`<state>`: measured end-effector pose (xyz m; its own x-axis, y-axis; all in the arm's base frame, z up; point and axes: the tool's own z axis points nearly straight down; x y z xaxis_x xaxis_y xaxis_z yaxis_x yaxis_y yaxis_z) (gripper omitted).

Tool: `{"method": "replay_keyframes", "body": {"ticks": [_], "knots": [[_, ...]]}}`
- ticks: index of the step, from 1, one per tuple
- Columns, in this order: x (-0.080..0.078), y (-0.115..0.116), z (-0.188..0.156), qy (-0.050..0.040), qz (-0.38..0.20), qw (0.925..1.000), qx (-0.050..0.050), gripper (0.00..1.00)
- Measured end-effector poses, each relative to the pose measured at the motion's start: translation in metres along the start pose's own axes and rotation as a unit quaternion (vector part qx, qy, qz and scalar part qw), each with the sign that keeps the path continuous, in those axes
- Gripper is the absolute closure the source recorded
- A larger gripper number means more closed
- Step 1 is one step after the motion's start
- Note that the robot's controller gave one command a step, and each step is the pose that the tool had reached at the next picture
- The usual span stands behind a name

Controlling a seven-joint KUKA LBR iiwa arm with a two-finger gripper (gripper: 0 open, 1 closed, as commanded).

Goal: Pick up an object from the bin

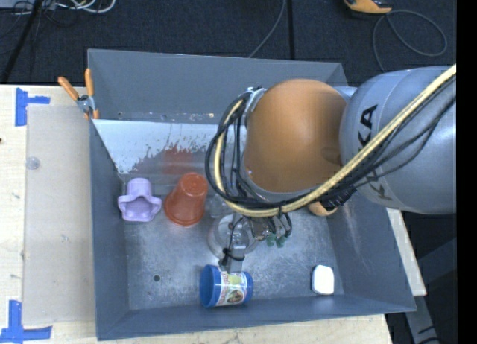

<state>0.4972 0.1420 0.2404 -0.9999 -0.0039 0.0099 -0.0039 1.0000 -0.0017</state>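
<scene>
The arm's (406,149) orange cover (294,138) is sitting nearest the camera, bulging over the middle and right of the grey bin (112,275). Five loose things are lying on the bin's floor.

At the left, a pale purple flower-shaped piece (139,201) is resting. Just right of it, an orange cup (186,199) is lying on its side with its wider end pointing near; whether anything is inside cannot be told. Further right, a clear round thing (219,237), perhaps a glass, is standing partly under the wrist. Near of it, a blue jar (226,288) with a printed label is lying on its side close to the near wall, its blue end pointing left and its contents hidden.

The gripper (235,255) is hanging just above the jar's far edge, beside the clear round thing. Whether it is released or clenched cannot be told, and nothing is showing in its grasp.

At the right, a small white block (323,279) is lying alone.
</scene>
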Motion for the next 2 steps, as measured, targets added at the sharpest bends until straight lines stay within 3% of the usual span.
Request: {"method": "replay_keyframes", "body": {"ticks": [1, 2], "knots": [[-0.002, -0.001, -0.004, -0.0038, 0.002, 1.0000, -0.001, 0.00], [0.002, 0.000, 0.018, -0.0058, -0.038, 0.9992, -0.001, 0.00]]}}
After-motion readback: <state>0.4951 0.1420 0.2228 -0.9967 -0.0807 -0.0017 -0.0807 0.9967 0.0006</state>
